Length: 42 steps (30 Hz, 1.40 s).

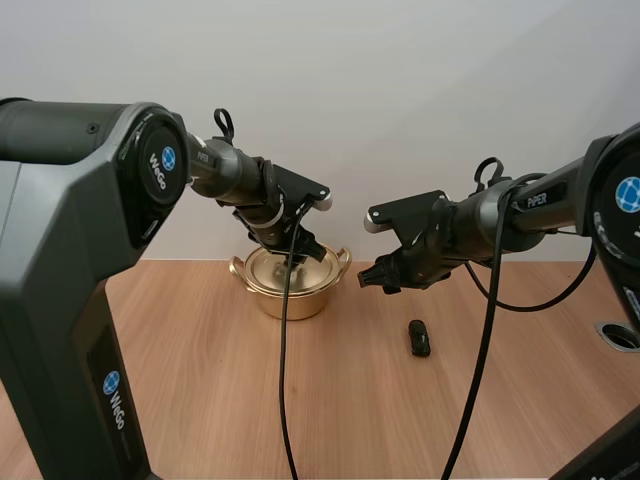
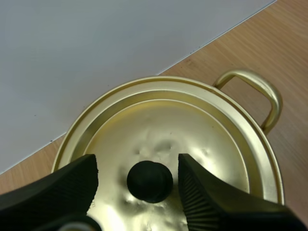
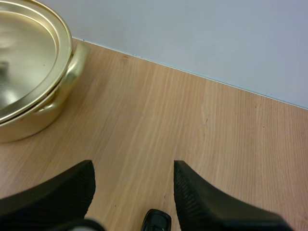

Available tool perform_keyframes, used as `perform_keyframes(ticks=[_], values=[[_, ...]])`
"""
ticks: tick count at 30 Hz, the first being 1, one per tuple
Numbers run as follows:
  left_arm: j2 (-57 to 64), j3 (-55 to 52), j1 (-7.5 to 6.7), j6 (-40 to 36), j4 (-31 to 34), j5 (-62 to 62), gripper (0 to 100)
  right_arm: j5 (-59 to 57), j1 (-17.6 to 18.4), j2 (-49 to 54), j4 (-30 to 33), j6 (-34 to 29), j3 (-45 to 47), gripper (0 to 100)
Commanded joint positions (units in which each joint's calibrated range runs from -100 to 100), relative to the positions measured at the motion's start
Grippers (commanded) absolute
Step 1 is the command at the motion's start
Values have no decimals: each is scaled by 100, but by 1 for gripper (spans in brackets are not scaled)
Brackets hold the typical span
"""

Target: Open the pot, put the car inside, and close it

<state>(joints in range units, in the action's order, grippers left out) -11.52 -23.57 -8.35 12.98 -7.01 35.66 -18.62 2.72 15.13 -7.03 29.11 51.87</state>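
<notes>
**Lid grab coming up: centre on the knob first**

Our left gripper [image 2: 138,166] hangs right over the gold pot [image 1: 290,285], fingers [image 2: 72,185] spread with the black knob [image 2: 149,181] of the lid [image 2: 202,134] sitting in the gap between them, not touched on either side. The lid is on, so the pot is shut. The little black car [image 1: 419,338] lies on the table [image 1: 200,380] to the right of the pot, well apart from it. Our right gripper [image 3: 134,178] hovers over that spot, fingers apart too, holding nothing.

For this step, as we judge it: the knob looks closer to one finger, so we'd centre first and drop until the ribbed pads [image 2: 190,192] meet the knob's widest part. Then squeeze and lift straight up. A tilted pull could drag the pot or let the round knob slip.
</notes>
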Motion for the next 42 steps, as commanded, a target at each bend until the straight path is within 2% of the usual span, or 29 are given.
perform_keyframes(ticks=[1,5,6,7,10,11,17,26,42], values=[[-52,5,-5,8,-1,9,77,-2,0,-1,5,-6,2,81],[-169,5,-5,8,-96,-47,66,-2,0,-1,5,-6,2,80],[-169,5,-5,8,-184,-103,59,-2,0,-1,5,-6,2,79],[-169,5,-5,8,-265,-146,49,-2,0,-1,5,-6,2,79],[-178,5,-5,8,-349,-245,4,-195,0,-1,5,-6,2,77],[-178,5,-5,18,-349,-245,0,-278,0,-1,5,-22,2,77],[-167,5,2,18,-349,-50,0,-267,-16,-317,18,-141,2,77],[154,148,2,18,-349,-57,0,-656,-321,-893,5,-199,2,77],[867,479,2,18,-349,222,0,-1237,-320,-1263,-41,-199,2,77]])
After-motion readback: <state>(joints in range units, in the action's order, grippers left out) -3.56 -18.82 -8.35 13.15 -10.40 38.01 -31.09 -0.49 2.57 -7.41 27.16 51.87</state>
